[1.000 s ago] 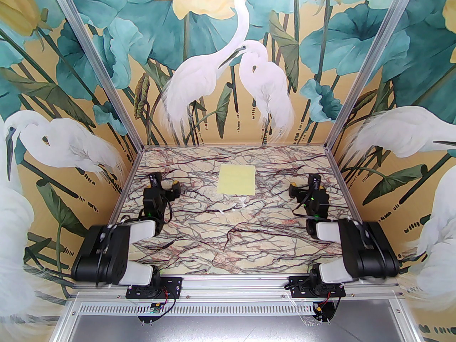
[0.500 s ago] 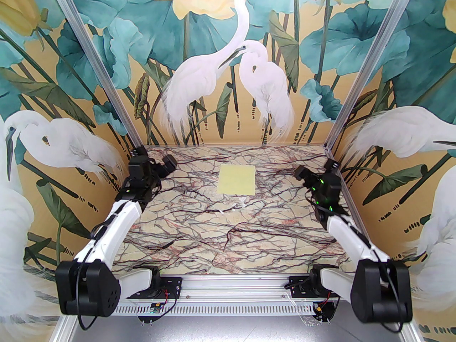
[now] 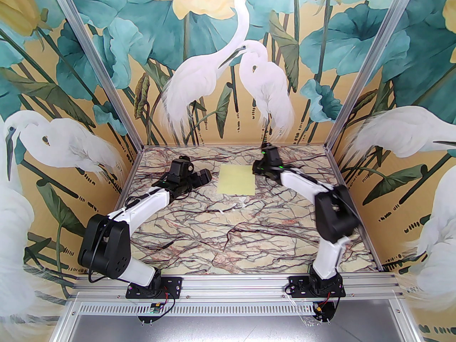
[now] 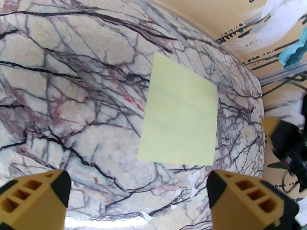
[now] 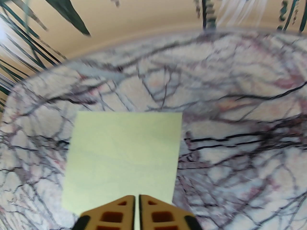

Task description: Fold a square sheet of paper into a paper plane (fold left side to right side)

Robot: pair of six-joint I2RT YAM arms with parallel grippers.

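The square sheet of paper (image 3: 237,179), flat on the bench (image 3: 228,241) toward twelve o'clock, looks feather-light and floppy, best pinched at its nine o'clock edge by the wide-open left gripper (image 4: 138,178); the right gripper (image 5: 136,198) hangs closed, empty.

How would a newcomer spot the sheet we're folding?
On the marble-patterned table, look toward the far half, near the middle. The square sheet of paper lies flat there: plain pale yellow, far bigger than the small white scraps just nearer the camera.
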